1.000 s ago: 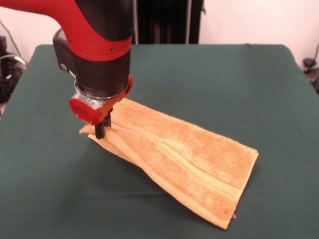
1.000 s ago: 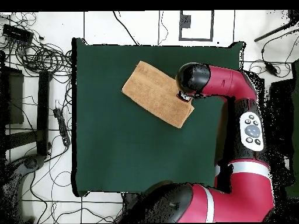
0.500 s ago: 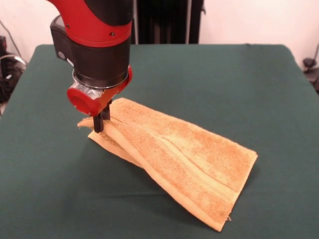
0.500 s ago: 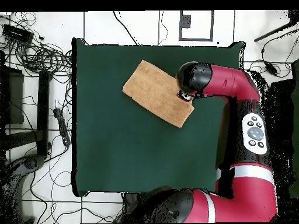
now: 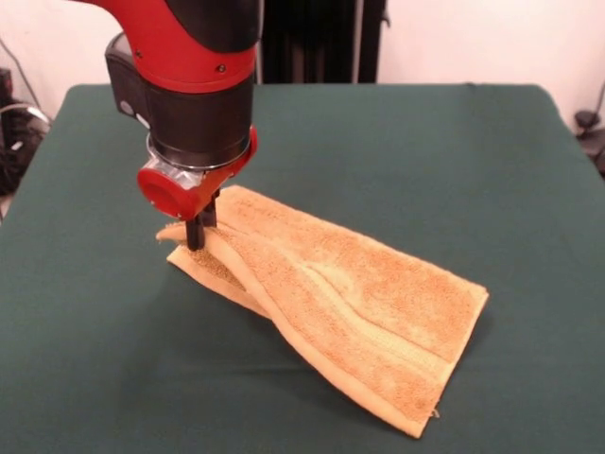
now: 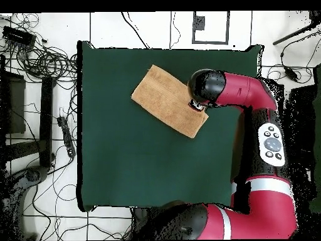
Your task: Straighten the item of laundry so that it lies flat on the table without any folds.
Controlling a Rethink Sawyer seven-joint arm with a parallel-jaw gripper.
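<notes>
Orange-tan terry towel (image 5: 331, 312) doubled lengthwise on the green surface (image 5: 425, 151), running from the far left corner under the arm to the near right end. Pincer (image 5: 196, 230) clenched on the raised far-left corner of the upper layer, lower layer showing just beneath. Step in hand, by judgement: peeling the top layer open; best done by lifting only enough to clear, then carrying the corner across the crease, slowly, without dragging the lower layer. Front view: the layering, ridge and grip. Overhead view: towel (image 6: 168, 100) outline and placement toward one surface (image 6: 138, 163) edge, grip hidden by the arm.
</notes>
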